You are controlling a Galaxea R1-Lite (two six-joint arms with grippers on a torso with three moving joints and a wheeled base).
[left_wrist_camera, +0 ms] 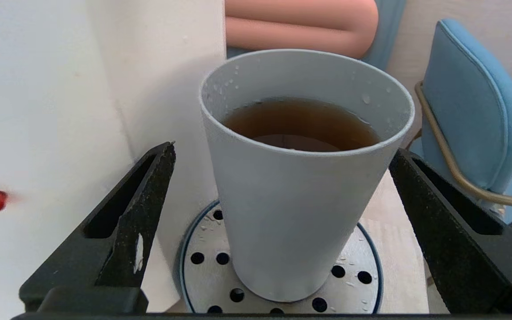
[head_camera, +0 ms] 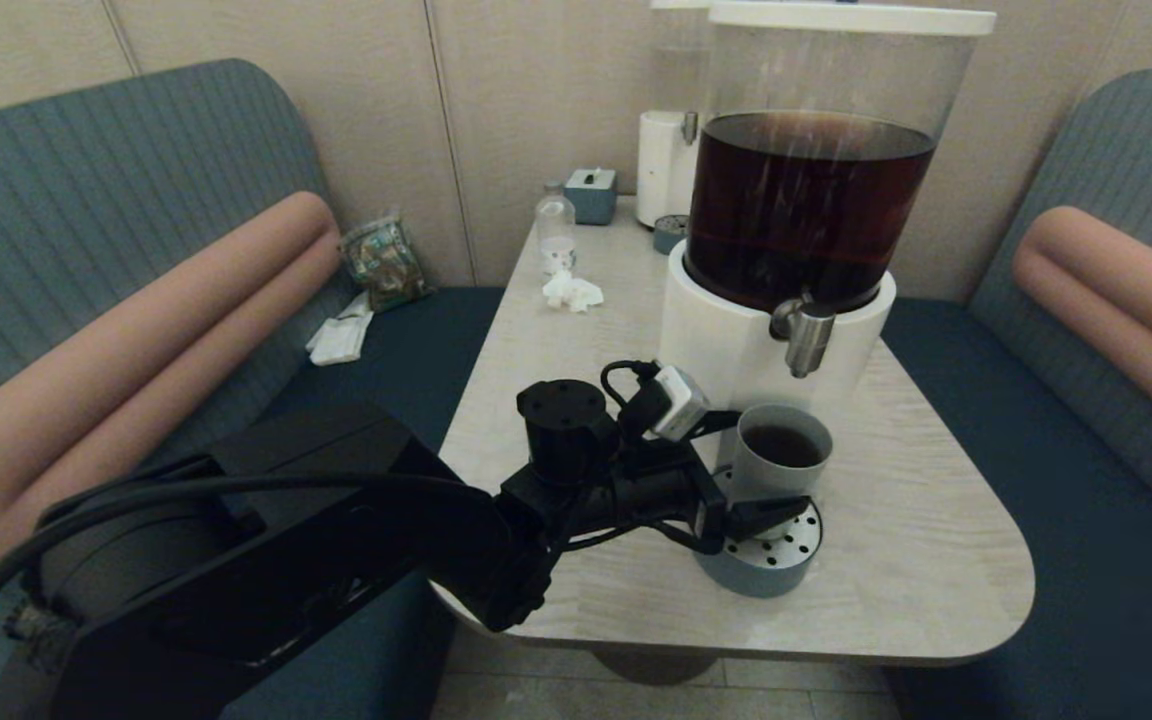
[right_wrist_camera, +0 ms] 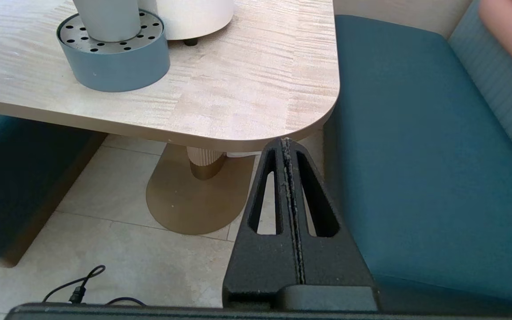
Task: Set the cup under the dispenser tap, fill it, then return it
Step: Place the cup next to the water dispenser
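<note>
Pale wood table (head_camera: 916,560) is flanked by teal benches. On the tray (head_camera: 771,570), below the dispenser tap (head_camera: 804,335), the cup (head_camera: 781,450) stands filled with brown liquid. At its 9 o'clock, the left gripper (left_wrist_camera: 282,195) is spread wide, fingers (left_wrist_camera: 140,209) clear of the cup. Below the table edge, the right gripper (right_wrist_camera: 288,146) is pressed together, empty.

We are seeing the grey-green cup (head_camera: 783,452) standing upright, holding brown liquid, at six o'clock below the steel dispenser tap (head_camera: 804,335).
</note>
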